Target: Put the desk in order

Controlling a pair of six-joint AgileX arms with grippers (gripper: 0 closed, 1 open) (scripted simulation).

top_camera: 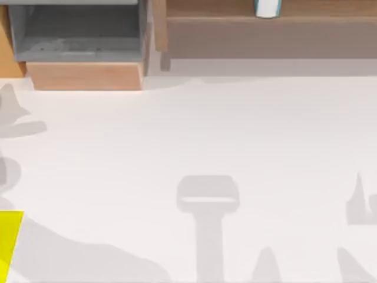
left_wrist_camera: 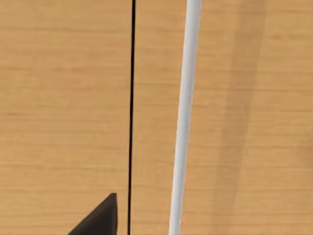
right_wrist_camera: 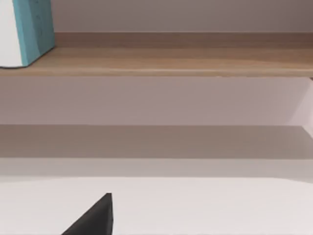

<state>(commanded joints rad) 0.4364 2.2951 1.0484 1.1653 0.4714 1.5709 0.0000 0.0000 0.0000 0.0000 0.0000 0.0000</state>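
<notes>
White table (top_camera: 194,135) spread wide, with open grey-lined drawer box (top_camera: 79,35) far left, wooden shelf unit (top_camera: 265,29) far right holding a blue-and-white carton (top_camera: 268,7). Yellow block (top_camera: 9,242) near left. Jaw state: cannot tell.

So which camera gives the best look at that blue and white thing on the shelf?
The right wrist view: the blue and white box stands close up on the wooden shelf, its blue side plain. The top view catches just its lower end at the picture's edge. The left wrist view faces wood grain instead.

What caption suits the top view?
White desk with open grey-lined drawer box, wooden shelf unit, yellow block.
</notes>
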